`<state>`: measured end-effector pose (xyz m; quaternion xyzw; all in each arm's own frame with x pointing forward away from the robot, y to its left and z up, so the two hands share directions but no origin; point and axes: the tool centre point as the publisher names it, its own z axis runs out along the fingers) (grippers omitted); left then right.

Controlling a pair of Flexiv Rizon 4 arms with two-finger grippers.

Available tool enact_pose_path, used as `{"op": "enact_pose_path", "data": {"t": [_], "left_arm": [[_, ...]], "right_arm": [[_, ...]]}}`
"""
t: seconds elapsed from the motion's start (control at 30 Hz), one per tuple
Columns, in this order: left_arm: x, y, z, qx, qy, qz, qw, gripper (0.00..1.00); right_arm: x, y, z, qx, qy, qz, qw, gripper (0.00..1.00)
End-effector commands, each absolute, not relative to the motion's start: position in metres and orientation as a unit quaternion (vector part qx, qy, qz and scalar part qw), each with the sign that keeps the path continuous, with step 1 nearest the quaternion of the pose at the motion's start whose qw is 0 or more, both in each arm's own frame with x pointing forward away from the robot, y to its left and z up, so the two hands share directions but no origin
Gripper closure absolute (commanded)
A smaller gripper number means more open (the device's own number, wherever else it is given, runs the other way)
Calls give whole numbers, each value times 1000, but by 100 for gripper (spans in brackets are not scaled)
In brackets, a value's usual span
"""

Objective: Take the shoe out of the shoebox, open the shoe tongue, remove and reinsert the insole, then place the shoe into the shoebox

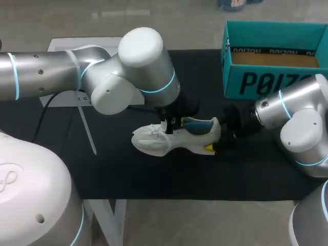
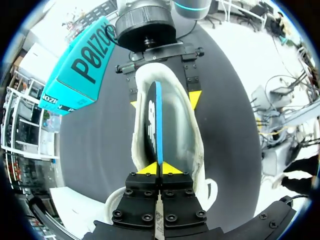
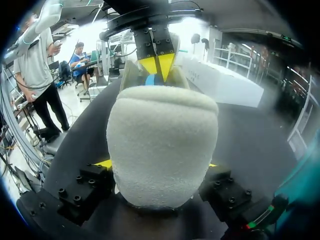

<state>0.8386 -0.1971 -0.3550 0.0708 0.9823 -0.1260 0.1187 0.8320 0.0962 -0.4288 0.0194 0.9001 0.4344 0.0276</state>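
White shoe sat upright on the black table, toe toward my left. It was outside the teal shoebox, which stood open at the far right, apart from the shoe. Left gripper hung above the shoe's opening w/ fingers pinched nearly together on the blue top edge of the insole. Insole stood on edge, lower part down inside the shoe, upper part sticking out. Right gripper was level at the heel end, fingers spread wide, one yellow tip on each side of the padded heel & pressed against it, i.e. clamping the shoe.
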Motion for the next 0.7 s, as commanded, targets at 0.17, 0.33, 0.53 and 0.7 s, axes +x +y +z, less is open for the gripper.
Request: {"op": "enact_pose_path", "data": {"t": [0.17,0.33,0.53,0.7], "left_arm": [[832,-185,-327,71,972,-194,110,100],[832,-189,-319,73,963,-246,87,100],[832,-202,-304,85,945,-307,70,100],[827,-214,-282,103,934,-337,60,100]], "right_arm": [[831,98,-432,20,901,432,28,100],[831,98,-432,20,901,432,28,100],[831,98,-432,20,901,432,28,100],[831,98,-432,20,901,432,28,100]]}}
